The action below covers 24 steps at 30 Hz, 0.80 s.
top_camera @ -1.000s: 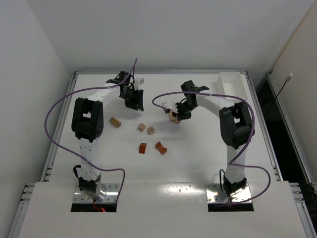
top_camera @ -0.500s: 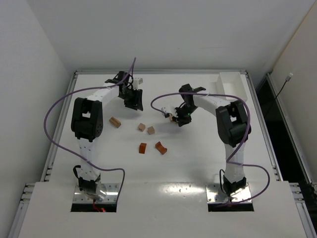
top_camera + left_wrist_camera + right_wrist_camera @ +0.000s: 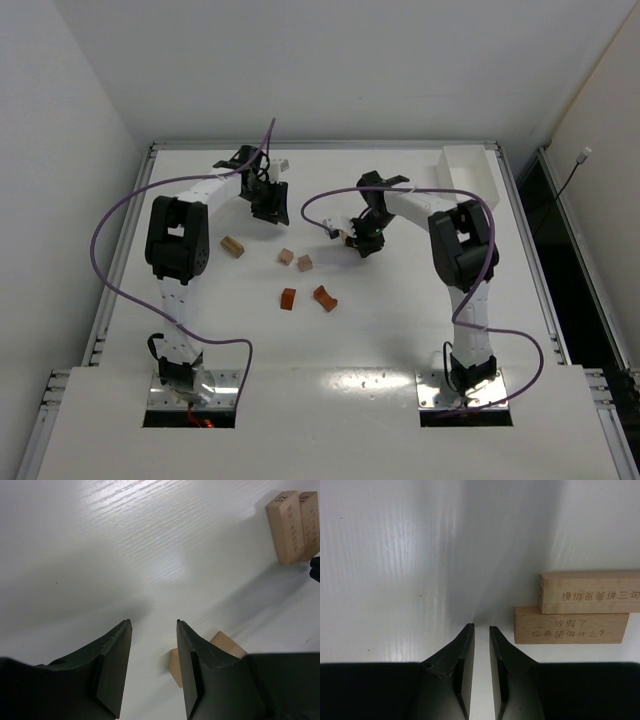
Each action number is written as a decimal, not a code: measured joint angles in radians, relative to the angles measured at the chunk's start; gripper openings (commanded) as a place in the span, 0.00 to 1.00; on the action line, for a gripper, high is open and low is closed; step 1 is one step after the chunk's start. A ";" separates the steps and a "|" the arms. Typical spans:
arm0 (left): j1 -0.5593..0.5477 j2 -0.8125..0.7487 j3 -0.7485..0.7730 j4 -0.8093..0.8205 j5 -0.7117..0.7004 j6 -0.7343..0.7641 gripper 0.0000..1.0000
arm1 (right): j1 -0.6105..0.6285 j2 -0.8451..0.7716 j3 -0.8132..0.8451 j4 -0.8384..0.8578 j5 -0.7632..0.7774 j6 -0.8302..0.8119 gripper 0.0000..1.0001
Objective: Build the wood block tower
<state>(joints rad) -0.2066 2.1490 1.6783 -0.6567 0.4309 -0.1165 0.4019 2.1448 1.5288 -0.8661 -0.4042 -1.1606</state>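
My left gripper (image 3: 153, 623): jaws apart, nothing between, over white table (image 3: 100, 540), a little left of centre. My right gripper (image 3: 481, 627): jaws narrow slit apart, nothing held, tips just left of two pale tan wooden bars (image 3: 570, 625), which touch, offset lengthwise, with printed characters on faces. Loose, nearer: pale tan short bar (image 3: 233, 246), pale tan cube (image 3: 286, 257), second pale tan cube (image 3: 304, 263), reddish-brown block (image 3: 288, 299), reddish-brown arch (image 3: 324, 298). White rectangular tray (image 3: 465, 165) far right.
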 measured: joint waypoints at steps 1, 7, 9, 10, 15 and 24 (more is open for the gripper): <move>0.000 0.000 0.000 0.000 0.000 0.000 0.37 | 0.000 0.003 0.000 0.000 0.004 0.003 0.17; 0.000 0.008 0.001 0.000 0.000 0.000 0.37 | 0.000 0.014 0.011 0.000 0.014 0.022 0.27; 0.000 0.013 0.002 0.000 0.003 -0.001 0.37 | 0.000 0.014 0.013 0.001 0.016 0.025 0.29; 0.000 0.014 0.002 -0.001 0.003 -0.001 0.37 | 0.000 0.014 0.013 0.000 0.018 0.027 0.31; 0.000 0.014 0.010 0.000 0.008 -0.002 0.37 | 0.000 0.014 0.013 0.001 0.024 0.034 0.36; 0.000 0.015 0.015 0.000 0.015 -0.005 0.37 | 0.000 0.016 0.014 0.001 0.031 0.040 0.40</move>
<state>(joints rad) -0.2066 2.1639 1.6936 -0.6571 0.4461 -0.1211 0.4019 2.1609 1.5433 -0.8654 -0.3737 -1.1206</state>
